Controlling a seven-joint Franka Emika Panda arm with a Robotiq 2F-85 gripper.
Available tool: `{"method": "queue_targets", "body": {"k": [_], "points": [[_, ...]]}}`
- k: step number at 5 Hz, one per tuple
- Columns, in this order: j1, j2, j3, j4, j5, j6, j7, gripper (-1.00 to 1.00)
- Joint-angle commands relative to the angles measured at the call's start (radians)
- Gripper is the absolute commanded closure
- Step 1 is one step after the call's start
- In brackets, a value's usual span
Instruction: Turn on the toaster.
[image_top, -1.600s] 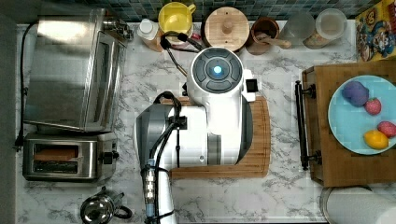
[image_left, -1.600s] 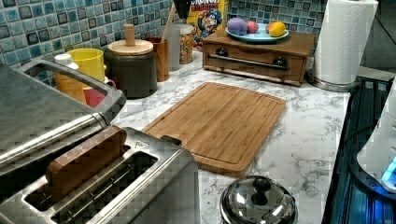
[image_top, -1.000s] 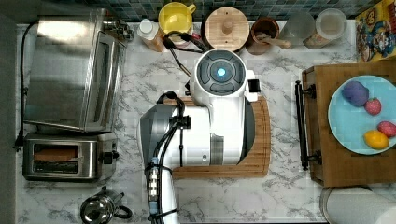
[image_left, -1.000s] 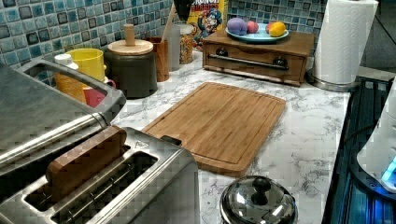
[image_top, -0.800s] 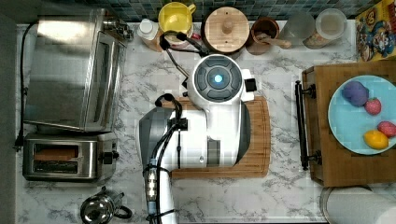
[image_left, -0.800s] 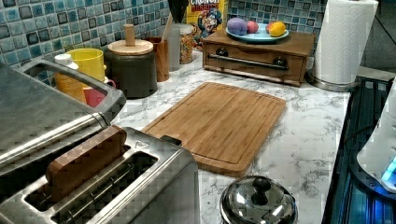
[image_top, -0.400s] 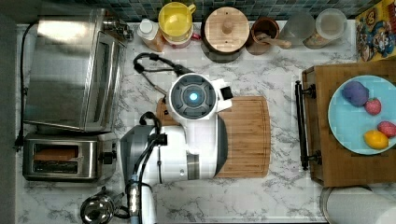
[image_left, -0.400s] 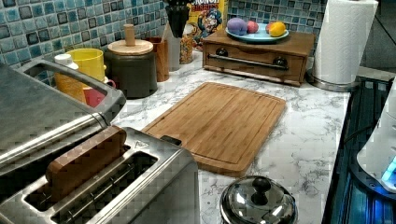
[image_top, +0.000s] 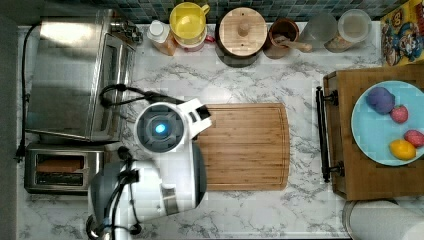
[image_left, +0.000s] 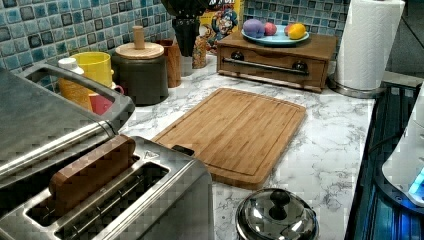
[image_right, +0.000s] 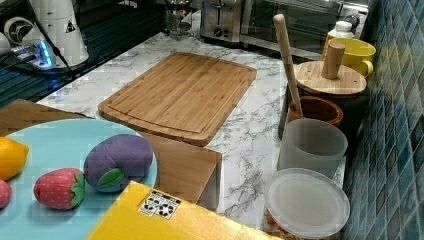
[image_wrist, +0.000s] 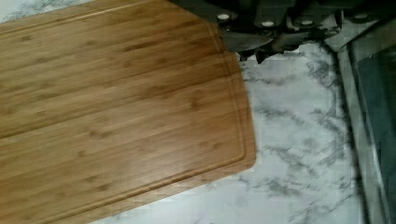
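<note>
Top view puts your arm (image_top: 160, 150) at the toaster's (image_top: 62, 167) three o'clock, positioned to reach its lever end; the gripper is all but closed.

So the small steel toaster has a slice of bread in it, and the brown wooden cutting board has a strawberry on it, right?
Not quite. The brown wooden cutting board is bare in the top view; the strawberry lies on the light blue plate. The small steel toaster does hold a slice of bread.
</note>
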Motion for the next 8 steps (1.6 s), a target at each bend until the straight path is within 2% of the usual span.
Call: {"method": "queue_targets", "body": {"k": [1,2,3,4,5,7,8], "points": [[0.093,-0.058,0.108,-0.095,0.019,0.023,-0.085,1.0],[0.098,-0.046,0.145,-0.11,0.035,0.013,-0.093,1.0],[0.127,-0.043,0.155,-0.122,0.056,0.024,-0.109,1.0],[0.154,-0.077,0.144,-0.155,0.125,0.054,-0.155,1.0],[0.179,-0.065,0.147,-0.164,0.153,0.068,-0.179,1.0],[0.193,-0.08,0.156,-0.215,0.256,0.179,-0.224,1.0],[0.192,-0.081,0.151,-0.219,0.273,0.222,-0.197,1.0]]}}
